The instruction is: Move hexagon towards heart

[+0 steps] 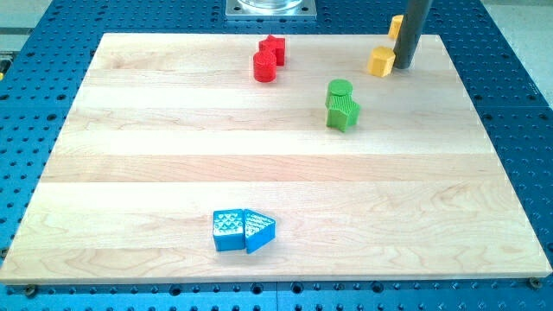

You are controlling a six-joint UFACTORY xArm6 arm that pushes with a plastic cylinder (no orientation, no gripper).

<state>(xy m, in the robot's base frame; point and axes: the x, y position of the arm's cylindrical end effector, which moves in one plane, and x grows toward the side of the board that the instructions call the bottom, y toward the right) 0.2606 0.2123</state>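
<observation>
A yellow hexagon block lies near the view's top right on the wooden board. My tip rests on the board just right of the hexagon, touching or nearly touching its right side. A second yellow block sits above the hexagon at the board's top edge. The rod hides part of it, so I cannot make out its shape.
A red star and a red cylinder sit together at the top centre. A green cylinder and a green star-like block touch below and left of the hexagon. A blue cube and a blue triangle touch near the bottom.
</observation>
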